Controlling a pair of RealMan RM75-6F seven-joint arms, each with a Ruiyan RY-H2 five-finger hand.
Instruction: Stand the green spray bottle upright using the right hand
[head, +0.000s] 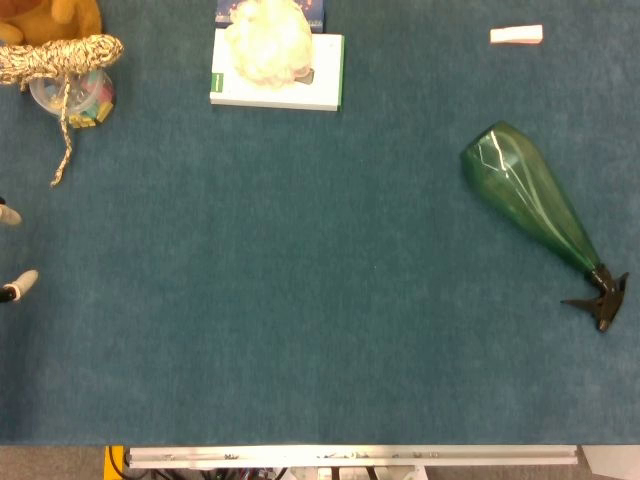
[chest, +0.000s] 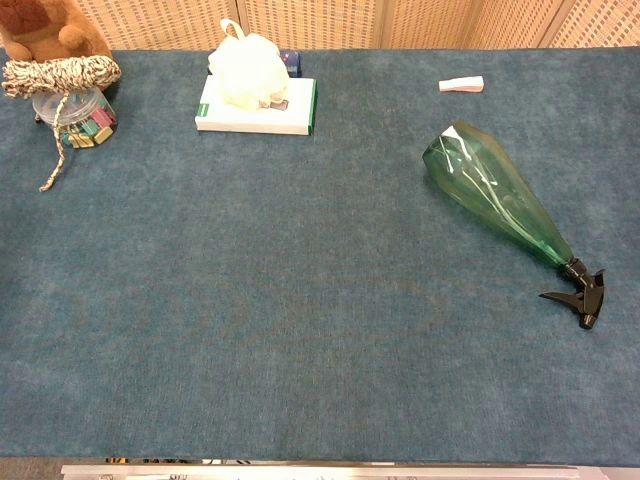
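Observation:
The green spray bottle (head: 528, 202) lies on its side at the right of the blue table. Its wide base points to the far left and its black trigger head (head: 603, 299) points to the near right. The chest view shows the same bottle (chest: 498, 197) lying flat, with nothing touching it. Of my left hand (head: 10, 289) only two pale fingertips show at the left edge of the head view, apart from each other and holding nothing. My right hand appears in neither view.
A white book (head: 278, 75) with a pale mesh sponge (head: 267, 42) on it sits at the back. A jar (head: 74, 98) under a coil of rope (head: 55, 56) stands back left. A small white block (head: 516, 35) lies back right. The table's front edge (head: 350, 455) has a metal rail.

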